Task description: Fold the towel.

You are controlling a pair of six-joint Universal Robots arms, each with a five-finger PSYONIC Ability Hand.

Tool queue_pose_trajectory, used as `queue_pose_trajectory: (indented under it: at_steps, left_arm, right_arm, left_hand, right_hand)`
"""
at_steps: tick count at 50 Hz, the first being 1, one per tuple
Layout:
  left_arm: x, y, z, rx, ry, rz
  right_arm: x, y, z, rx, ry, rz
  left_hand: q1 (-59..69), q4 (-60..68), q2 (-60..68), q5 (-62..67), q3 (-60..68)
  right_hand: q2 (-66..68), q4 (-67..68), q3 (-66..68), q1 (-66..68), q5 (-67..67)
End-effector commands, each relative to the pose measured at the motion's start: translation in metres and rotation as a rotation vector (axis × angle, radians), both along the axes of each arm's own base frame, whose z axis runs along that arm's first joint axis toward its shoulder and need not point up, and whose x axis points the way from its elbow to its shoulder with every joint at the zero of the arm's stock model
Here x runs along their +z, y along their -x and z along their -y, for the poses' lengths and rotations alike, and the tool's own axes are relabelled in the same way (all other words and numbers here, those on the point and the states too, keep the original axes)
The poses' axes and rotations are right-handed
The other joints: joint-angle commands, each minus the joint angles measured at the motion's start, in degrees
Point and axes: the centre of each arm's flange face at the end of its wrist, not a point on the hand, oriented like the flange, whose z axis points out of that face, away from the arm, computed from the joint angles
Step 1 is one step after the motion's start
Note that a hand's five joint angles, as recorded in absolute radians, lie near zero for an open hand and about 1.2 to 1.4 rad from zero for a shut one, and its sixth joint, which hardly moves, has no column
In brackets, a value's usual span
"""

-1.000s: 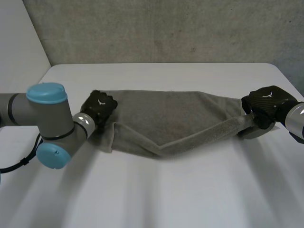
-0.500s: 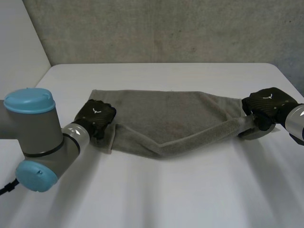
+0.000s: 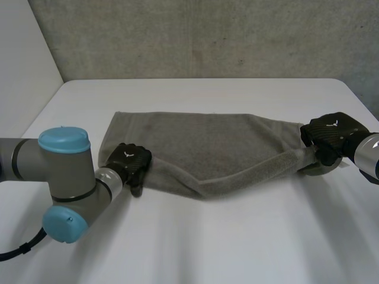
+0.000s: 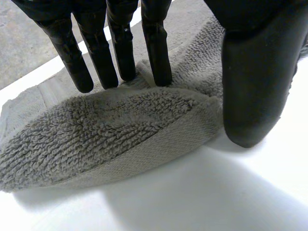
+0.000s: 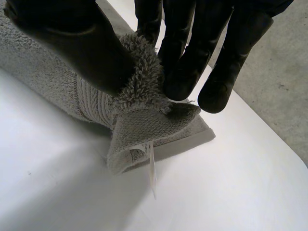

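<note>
Since a second ago, brings the left hand (image 3: 129, 164) off the top of the towel (image 3: 207, 139) toward 6 o'clock, down to the towel's corner at 8 o'clock, and so uncovers the short edge at 9 o'clock. Swings the left arm (image 3: 65, 171) nearer to that corner as well. Keeps the right hand (image 3: 328, 136) at the 3 o'clock end, almost as before.

Shows the grey terry towel across the middle of the white table (image 3: 237, 242), long way from 9 to 3 o'clock, flat along the far side. Holds the near edge lifted at the right end, as a raised band from about 6 o'clock of the towel up to the right hand.

In the left wrist view, sets the straight fingers (image 4: 156, 53) with their tips on the towel (image 4: 96, 134) and the thumb (image 4: 252, 86) against the hem, low by the table. Squeezes the corner into a soft ridge between them: a narrow grip on the cloth.

In the right wrist view, pinches the end of the towel (image 5: 144, 125) between the thumb (image 5: 72, 43) and the curled fingers (image 5: 185, 67), clear above the table, with a small white label (image 5: 152, 175) hanging under the cloth.
</note>
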Motion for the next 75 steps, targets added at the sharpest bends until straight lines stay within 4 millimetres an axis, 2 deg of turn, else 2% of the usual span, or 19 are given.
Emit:
queue_pose_trajectory:
  at_steps: [1,20,37,42,47,51,59,65,75]
  left_arm:
    - [0.000,-0.003,0.007,0.051,0.023,0.018]
    - [0.001,-0.006,0.011,0.084,0.058,0.019]
    - [0.005,-0.006,0.012,0.085,0.067,0.013]
    - [0.017,-0.008,0.009,0.088,0.088,0.001]
    - [0.042,-0.014,0.001,0.093,0.133,-0.025]
    - [0.046,-0.016,-0.002,0.094,0.156,-0.034]
    - [0.036,-0.018,0.000,0.102,0.167,-0.034]
    - [0.019,-0.017,0.001,0.102,0.128,-0.016]
    - [0.018,-0.017,0.003,0.101,0.128,-0.014]
  right_arm:
    - [0.000,0.000,0.000,0.000,0.000,0.001]
    - [-0.004,0.000,0.000,0.004,-0.005,-0.004]
    - [-0.005,0.000,0.000,0.002,-0.003,-0.003]
    - [-0.003,0.002,0.002,-0.008,0.004,-0.005]
    - [0.002,0.002,0.003,-0.003,0.016,-0.001]
    - [0.002,0.002,0.003,-0.006,0.013,-0.002]
    - [-0.002,-0.001,-0.002,0.004,-0.004,-0.004]
    - [-0.003,-0.001,-0.002,0.005,-0.007,-0.003]
    - [-0.005,-0.001,-0.003,0.008,-0.013,-0.002]
  left_hand:
    - [-0.62,-1.23,-1.01,0.04,-1.39]
    - [2.24,1.63,1.85,2.90,1.47]
    - [17.38,16.77,16.99,18.04,16.61]
    - [17.89,17.27,17.49,18.55,17.12]
    - [16.88,16.27,16.49,17.54,16.11]
    - [13.87,13.25,13.47,14.53,13.10]
    - [1.08,0.47,0.69,1.75,0.32]
    - [0.90,0.28,0.50,1.56,0.13]
    - [0.56,-0.05,0.17,1.22,-0.21]
  right_hand:
    - [4.43,3.57,3.05,3.85,3.62]
    - [4.43,3.57,3.05,3.85,3.62]
    - [4.43,3.57,3.05,3.85,3.62]
    - [4.43,3.57,3.05,3.85,3.62]
    - [4.43,3.57,3.05,3.85,3.62]
    - [4.43,3.57,3.05,3.85,3.62]
    - [4.43,3.57,3.05,3.85,3.62]
    - [4.43,3.57,3.05,3.85,3.62]
    - [4.43,3.57,3.05,3.85,3.62]
